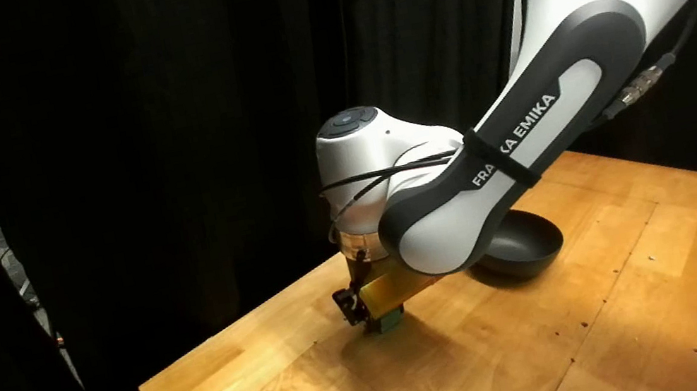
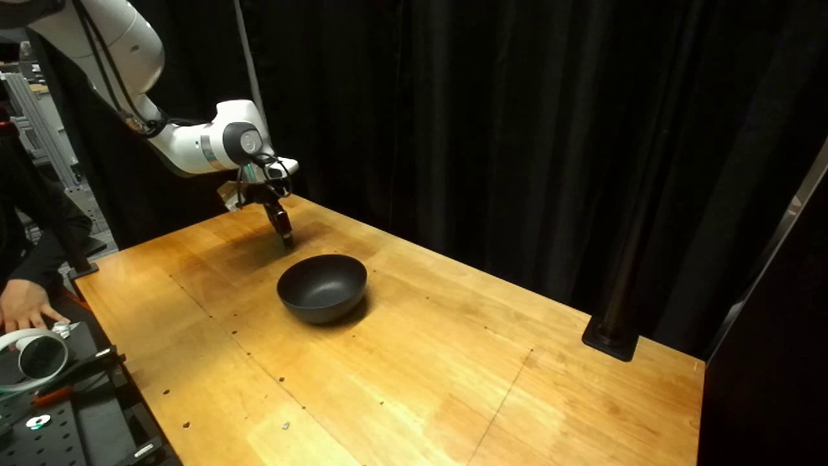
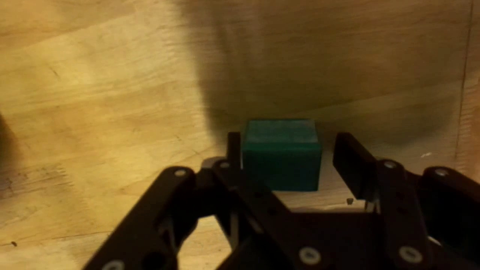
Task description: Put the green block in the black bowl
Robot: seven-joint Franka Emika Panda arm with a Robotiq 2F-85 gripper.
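Note:
The green block point(image 3: 281, 165) rests on the wooden table in the wrist view, and it also shows under the fingers in an exterior view point(image 1: 391, 320). My gripper point(image 3: 288, 144) is open around the block, low over the table. One finger is very close beside the block, and I cannot tell if they touch. A clear gap separates the other finger from it. In an exterior view the gripper point(image 2: 286, 238) hides the block. The round black bowl point(image 2: 322, 314) stands upright on the table, apart from the gripper, and is partly behind the arm in an exterior view point(image 1: 529, 242).
The wooden table point(image 2: 420, 375) has small holes and seams. A black post base point(image 2: 610, 340) stands on its edge. Dark curtains point(image 2: 491, 129) hang close behind the table. A person's hand point(image 2: 29, 304), a white headset point(image 2: 42, 356) and black equipment lie beside the table.

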